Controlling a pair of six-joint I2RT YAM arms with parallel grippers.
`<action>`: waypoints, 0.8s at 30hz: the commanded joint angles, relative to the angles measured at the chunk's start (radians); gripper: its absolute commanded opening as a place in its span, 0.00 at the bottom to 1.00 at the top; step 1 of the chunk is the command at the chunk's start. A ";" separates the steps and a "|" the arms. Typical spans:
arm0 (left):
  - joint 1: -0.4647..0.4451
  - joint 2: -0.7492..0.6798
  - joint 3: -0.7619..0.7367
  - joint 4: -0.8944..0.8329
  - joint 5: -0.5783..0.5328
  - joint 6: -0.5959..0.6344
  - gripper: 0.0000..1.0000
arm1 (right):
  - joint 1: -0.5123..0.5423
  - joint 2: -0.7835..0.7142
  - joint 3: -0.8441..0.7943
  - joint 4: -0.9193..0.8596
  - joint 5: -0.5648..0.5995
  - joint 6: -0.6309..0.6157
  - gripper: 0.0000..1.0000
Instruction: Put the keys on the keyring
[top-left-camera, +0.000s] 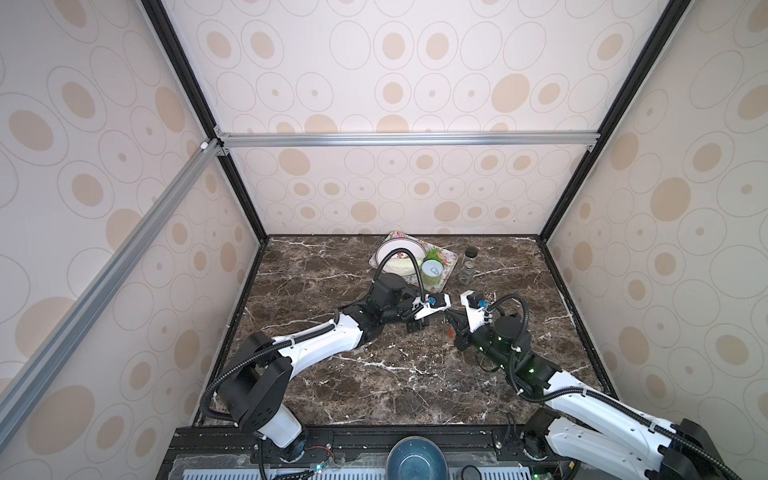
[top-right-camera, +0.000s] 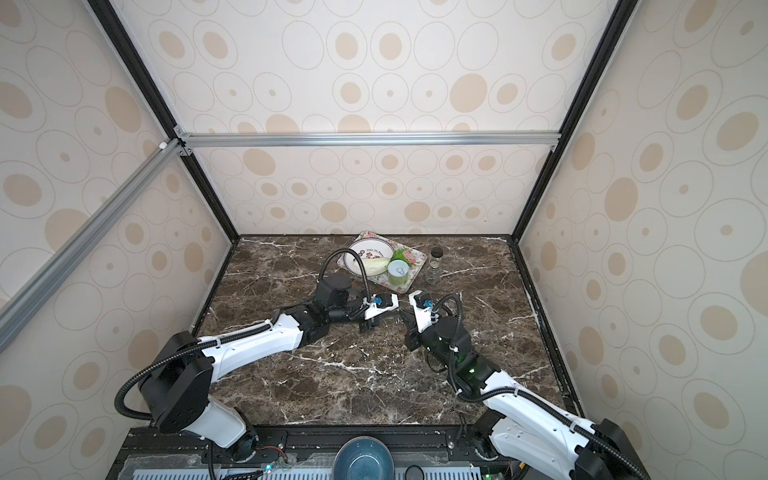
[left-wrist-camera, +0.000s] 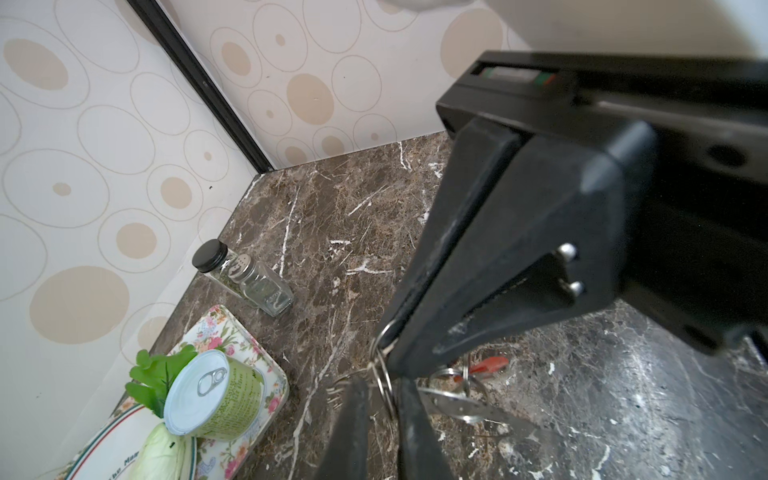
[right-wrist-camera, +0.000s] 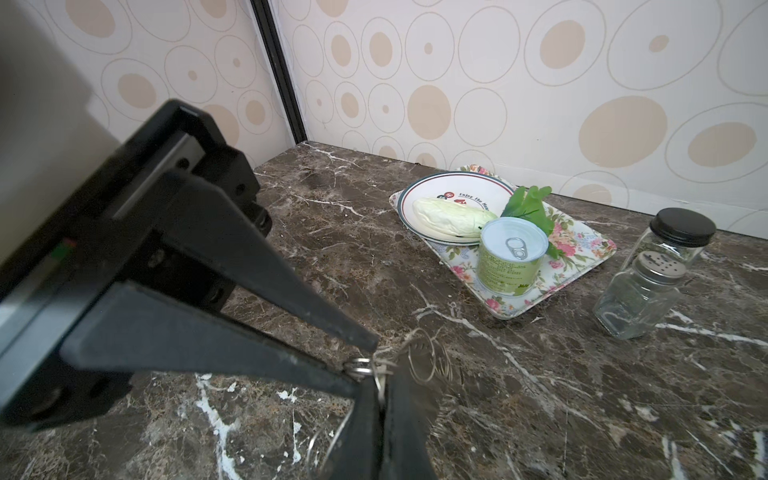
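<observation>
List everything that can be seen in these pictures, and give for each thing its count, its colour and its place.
table: 1, dark brown marble, floor of the booth
tray: 1, floral, far middle of the table
plate: 1, white with green rim, on the tray
leaf: 1, pale green, on the plate
can: 1, green with silver lid, on the tray
sprig: 1, green, on the tray behind the can
jars: 2, clear glass, one black-capped, right of the tray
bowl: 1, blue, in front of the table
wire rings: several, silver, between both grippers
red tag: 1, red, beside the rings
arms: 2, white and black
left gripper: black, closing on the wire rings
right gripper: black, shut on the wire rings
</observation>
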 joint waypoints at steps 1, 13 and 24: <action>-0.006 0.002 0.038 0.023 -0.055 0.009 0.06 | 0.016 -0.001 0.038 0.051 -0.034 -0.013 0.00; -0.004 -0.039 -0.024 0.127 -0.058 0.004 0.00 | -0.005 0.029 0.043 0.073 -0.016 0.056 0.00; 0.022 -0.112 -0.147 0.342 -0.072 -0.081 0.00 | -0.119 0.089 0.044 0.095 -0.144 0.198 0.00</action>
